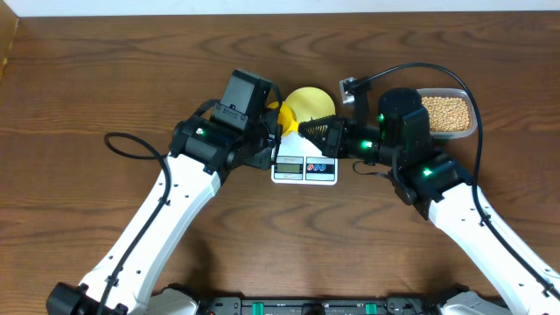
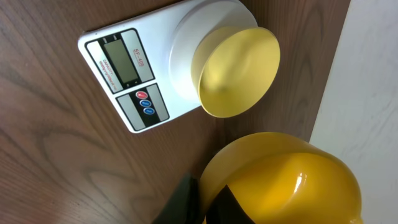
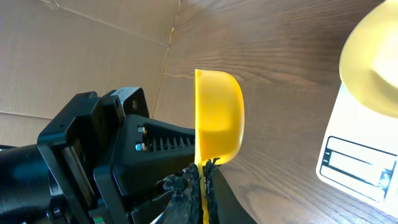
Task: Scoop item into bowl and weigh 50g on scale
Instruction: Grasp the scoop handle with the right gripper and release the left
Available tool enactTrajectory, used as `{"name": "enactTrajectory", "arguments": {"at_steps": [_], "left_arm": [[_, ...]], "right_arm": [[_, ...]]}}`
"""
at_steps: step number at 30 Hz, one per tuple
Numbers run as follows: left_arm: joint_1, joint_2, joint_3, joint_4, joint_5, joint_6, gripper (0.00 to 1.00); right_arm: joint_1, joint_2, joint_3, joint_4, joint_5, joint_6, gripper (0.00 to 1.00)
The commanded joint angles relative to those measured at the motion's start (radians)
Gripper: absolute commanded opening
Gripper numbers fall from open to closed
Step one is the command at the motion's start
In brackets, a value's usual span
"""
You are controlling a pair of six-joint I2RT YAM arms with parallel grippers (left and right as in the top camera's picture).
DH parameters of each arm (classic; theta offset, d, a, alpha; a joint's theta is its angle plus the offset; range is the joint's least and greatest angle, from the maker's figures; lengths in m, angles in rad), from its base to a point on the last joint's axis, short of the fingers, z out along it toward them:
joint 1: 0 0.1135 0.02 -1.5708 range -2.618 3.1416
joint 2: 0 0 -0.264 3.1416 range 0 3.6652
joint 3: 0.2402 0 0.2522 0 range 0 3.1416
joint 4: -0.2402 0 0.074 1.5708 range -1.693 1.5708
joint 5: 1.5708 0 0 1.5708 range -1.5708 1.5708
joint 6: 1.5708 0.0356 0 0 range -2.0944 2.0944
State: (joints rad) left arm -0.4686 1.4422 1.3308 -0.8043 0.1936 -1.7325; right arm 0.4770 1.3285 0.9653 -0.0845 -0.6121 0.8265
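The pale yellow bowl [image 1: 311, 100] stands on the white scale [image 1: 304, 170]; I see no beans in it in the left wrist view [image 2: 239, 71]. The bright yellow scoop [image 1: 286, 115] hangs just left of the bowl, above the table. My right gripper [image 1: 306, 129] is shut on the scoop's thin handle [image 3: 204, 180]; the scoop's cup [image 3: 221, 118] stands on edge. My left gripper [image 2: 208, 205] has its fingers on either side of the scoop's wall [image 2: 292, 180] and looks shut on it. The beans [image 1: 444, 112] lie in the clear tub at the right.
The clear tub [image 1: 473, 131] sits at the back right, behind my right arm. The scale's display and buttons face the front [image 2: 134, 81]. A black cable [image 1: 131, 144] loops off my left arm, above the table. A cardboard wall [image 3: 74, 43] stands beyond the table's left edge.
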Motion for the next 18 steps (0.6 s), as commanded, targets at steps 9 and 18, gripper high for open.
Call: {"name": "enactTrajectory", "arguments": {"at_steps": [9,18], "left_arm": [[-0.002,0.002,-0.002,-0.001,0.005,-0.016,0.52],[0.054,-0.003,-0.002,0.003,0.004,0.227,0.53]], "right_arm": [[0.008,0.002,0.016,-0.011,0.031,-0.004,0.01],[0.008,0.002,0.016,-0.075,0.097,-0.056,0.01]]}}
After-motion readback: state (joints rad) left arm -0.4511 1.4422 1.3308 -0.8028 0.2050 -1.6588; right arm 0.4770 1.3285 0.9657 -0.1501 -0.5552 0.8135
